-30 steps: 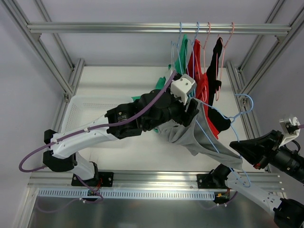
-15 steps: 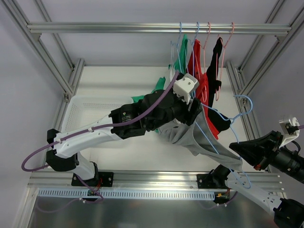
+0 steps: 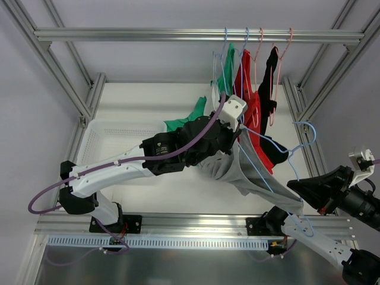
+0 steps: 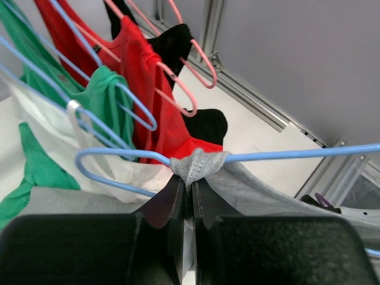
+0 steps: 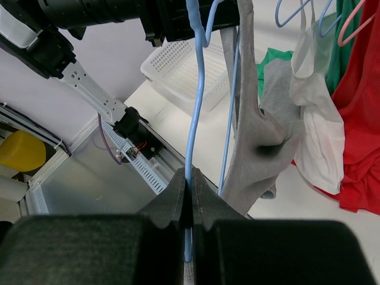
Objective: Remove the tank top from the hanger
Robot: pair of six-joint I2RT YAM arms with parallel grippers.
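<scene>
- While it is hanging on the blue hanger (image 5: pixel 197 95), the grey tank top (image 3: pixel 246 172) is stretching in mid-air between the two arms, above the white surface (image 3: pixel 166 190).
- The left pincer (image 4: pixel 191 180) is pinching a bunched grey strap where it is crossing the hanger wire, jaws pressed nearly together.
- The right pincer (image 5: pixel 190 178) is gripping the hanger's blue wire, jaws clamped tight on it.
- A green top (image 3: pixel 225 71), red top (image 3: pixel 243 74) and black top (image 3: pixel 271 71) are dangling from the rail (image 3: pixel 148 34); a white basket (image 3: pixel 113 139) is sitting at left.
</scene>
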